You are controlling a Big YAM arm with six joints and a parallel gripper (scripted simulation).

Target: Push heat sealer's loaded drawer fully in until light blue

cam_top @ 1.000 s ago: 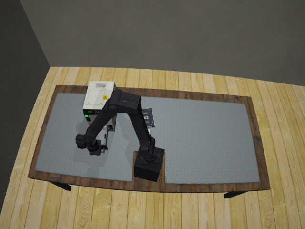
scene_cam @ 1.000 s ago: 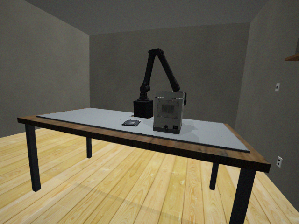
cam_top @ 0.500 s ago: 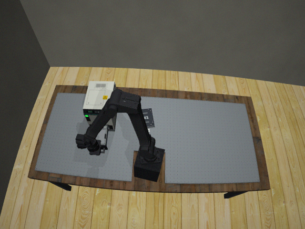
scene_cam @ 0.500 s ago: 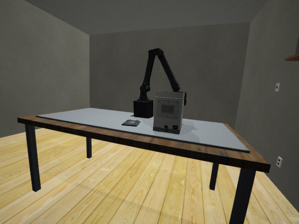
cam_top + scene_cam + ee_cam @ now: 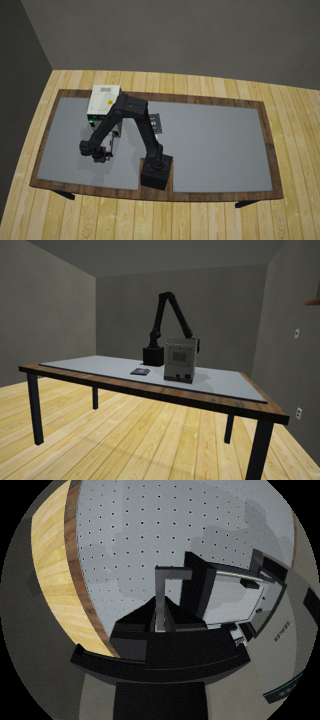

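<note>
Arm (image 5: 146, 131) (image 5: 178, 314) rises from its black base block (image 5: 154, 179) (image 5: 153, 356), bends at a high elbow, then slopes down to the wrist in front of the heat sealer (image 5: 103, 99) (image 5: 180, 360) (image 5: 280, 622). End effector (image 5: 100, 158) (image 5: 198, 349) (image 5: 160, 600) is narrow, closed on the bar handle (image 5: 108, 157) (image 5: 173, 573) of the drawer (image 5: 111, 151) (image 5: 198, 587); handle bar runs between the fingertips in the wrist view. Drawer sticks out of the sealer front, pale surface inside; can't tell how square the sheet sits. Light (image 5: 90, 121) green. Sealer upright on the tabletop (image 5: 214, 149) (image 5: 108, 367), dark flat plate (image 5: 157, 124) (image 5: 140, 371) lying apart from it, left of the sealer and in front of the base in the exterior view.

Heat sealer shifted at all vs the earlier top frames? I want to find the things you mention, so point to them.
No, no visible shift: the heat sealer (image 5: 99, 99) (image 5: 180, 361) (image 5: 282, 625) sits in the same place against the table's back edge (image 5: 180, 97).
</note>
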